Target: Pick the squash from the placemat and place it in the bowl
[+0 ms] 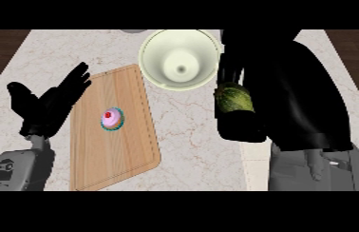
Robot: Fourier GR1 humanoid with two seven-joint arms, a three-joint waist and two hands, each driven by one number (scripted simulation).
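You see the right hand [242,124] curled round the green squash [234,97], holding it just beside the pale bowl [155,45] at the desk's [196,131] far edge. Your left hand [49,105] rests open at the left edge, beside the wooden cutting board carrying a cupcake [111,119].

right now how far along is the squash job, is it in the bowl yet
Done: the squash is off the placemat, held by the right hand. In hand: it is carried beside the bowl. Left: lowering it in and releasing. The left hand rests open.
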